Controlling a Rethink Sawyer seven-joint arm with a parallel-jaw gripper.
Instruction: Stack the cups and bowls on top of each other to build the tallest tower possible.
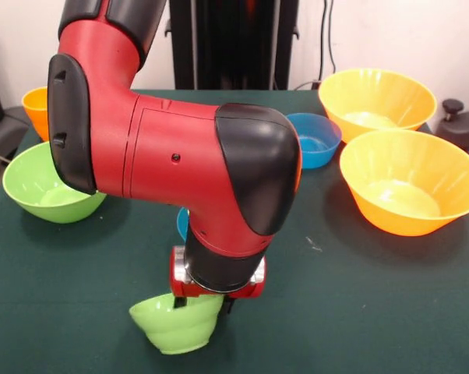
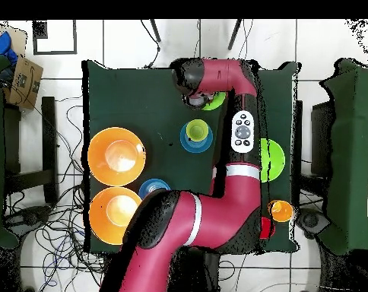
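Observation:
My gripper (image 1: 206, 302) is shut on the rim of the small green bowl (image 1: 176, 326) and holds it tilted near the table's front edge. In the overhead view the gripper (image 2: 201, 99) and this bowl (image 2: 214, 101) sit at the table's far side. Just beside them a small blue bowl (image 2: 185, 141) holds the pale yellow cup (image 2: 197, 130); in the front view only a blue sliver (image 1: 182, 224) shows behind the arm. Two very large orange bowls (image 1: 379, 97) (image 1: 414, 183), a second small blue bowl (image 1: 314, 140), the large green bowl (image 1: 44, 187) and the orange cup (image 1: 34, 109) stand apart. The purple bowl is out of view.
My arm (image 1: 180, 156) covers the table's middle in the front view. In the overhead view the orange bowls (image 2: 116, 156) (image 2: 115, 213) stand left, the large green bowl (image 2: 273, 160) and the orange cup (image 2: 280, 211) right. A small red thing (image 2: 264, 226) by the arm may be the red cup.

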